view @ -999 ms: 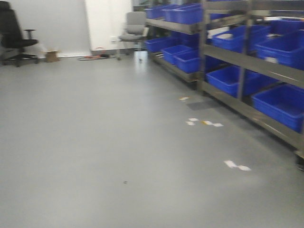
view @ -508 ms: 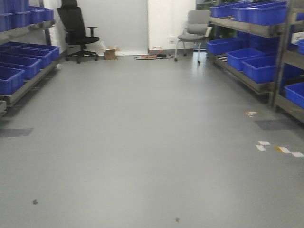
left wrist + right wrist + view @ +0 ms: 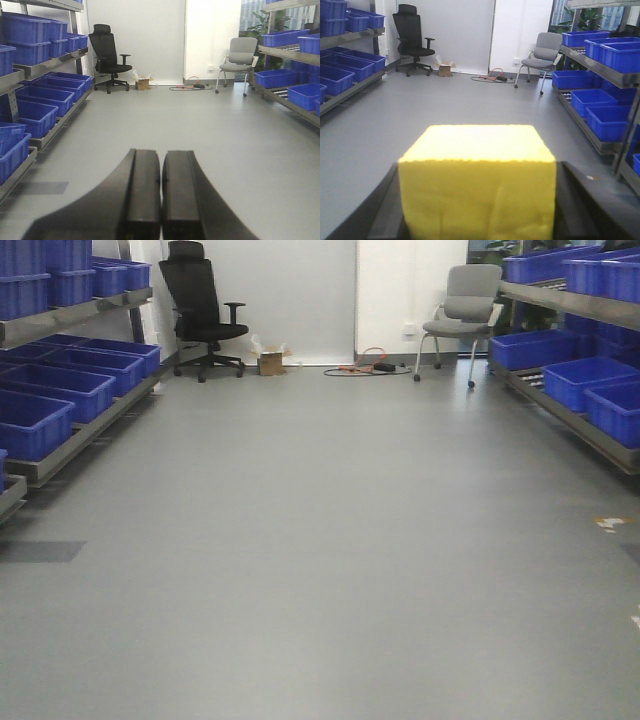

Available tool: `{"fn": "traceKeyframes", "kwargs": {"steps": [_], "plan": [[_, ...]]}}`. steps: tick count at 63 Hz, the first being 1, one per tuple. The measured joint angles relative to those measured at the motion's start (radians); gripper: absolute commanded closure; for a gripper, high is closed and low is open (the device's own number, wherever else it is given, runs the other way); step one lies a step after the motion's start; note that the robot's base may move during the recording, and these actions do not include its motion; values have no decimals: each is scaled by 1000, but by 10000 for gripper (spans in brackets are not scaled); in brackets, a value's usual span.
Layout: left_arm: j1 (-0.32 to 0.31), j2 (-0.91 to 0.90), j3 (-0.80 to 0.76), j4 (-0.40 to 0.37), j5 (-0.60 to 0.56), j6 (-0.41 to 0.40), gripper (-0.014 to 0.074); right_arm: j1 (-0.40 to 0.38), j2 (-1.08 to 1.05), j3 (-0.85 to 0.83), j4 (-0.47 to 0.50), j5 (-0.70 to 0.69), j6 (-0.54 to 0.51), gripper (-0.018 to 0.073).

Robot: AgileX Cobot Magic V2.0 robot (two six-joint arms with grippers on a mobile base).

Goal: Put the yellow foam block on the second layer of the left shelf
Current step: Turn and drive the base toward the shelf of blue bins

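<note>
Bright, even indoor light, white wall (image 3: 290, 290) at top centre almost washed out, soft sheen on the grey floor (image 3: 330, 540), front view slightly soft, yellow block (image 3: 480, 185) glaring on top, left gripper (image 3: 161, 160) dark and blurred at bottom

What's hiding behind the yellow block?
Behind the yellow foam block: grey floor, a black chair, a grey chair, a white wall. The floor right behind it is covered.

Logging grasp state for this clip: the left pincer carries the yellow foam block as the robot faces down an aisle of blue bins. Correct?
Wrong arm: the yellow foam block is gripped by the right pincer, as the right wrist view shows; the left pincer is shut and empty. The aisle of blue bins is as stated.
</note>
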Motion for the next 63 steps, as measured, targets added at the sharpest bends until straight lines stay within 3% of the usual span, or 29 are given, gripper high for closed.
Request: {"fn": "traceKeyframes", "kwargs": {"steps": [63], "plan": [[0, 0, 0, 0, 0, 0, 472, 0, 0, 0, 0, 0, 0, 73]]}}
